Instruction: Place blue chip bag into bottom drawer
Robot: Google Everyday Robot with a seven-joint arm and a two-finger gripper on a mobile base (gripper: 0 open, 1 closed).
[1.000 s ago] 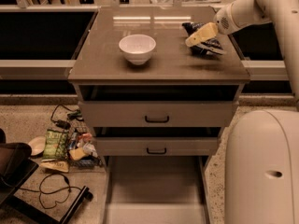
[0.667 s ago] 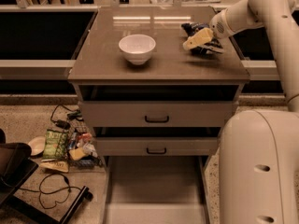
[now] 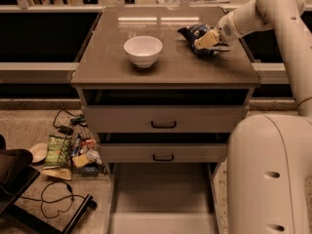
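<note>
The blue chip bag (image 3: 195, 33) is at the back right of the cabinet top (image 3: 165, 69), dark blue and crinkled with white markings. My gripper (image 3: 205, 41) reaches in from the right on the white arm and is closing on the bag, with a yellowish finger (image 3: 203, 39) lying across it. I cannot tell whether the bag is just above the surface or touching it. The bottom drawer (image 3: 163, 199) is pulled out at the foot of the cabinet, and its smooth floor is bare.
A white bowl (image 3: 143, 50) stands on the cabinet top, left of the bag. The two upper drawers (image 3: 163, 123) with black handles are slightly out. A green snack bag (image 3: 58, 150), litter and cables (image 3: 53, 199) lie on the floor at left. My white base (image 3: 268, 174) fills the lower right.
My gripper has moved down a little and is now closing on the blue chip bag. The bowl and the drawers have not moved.
</note>
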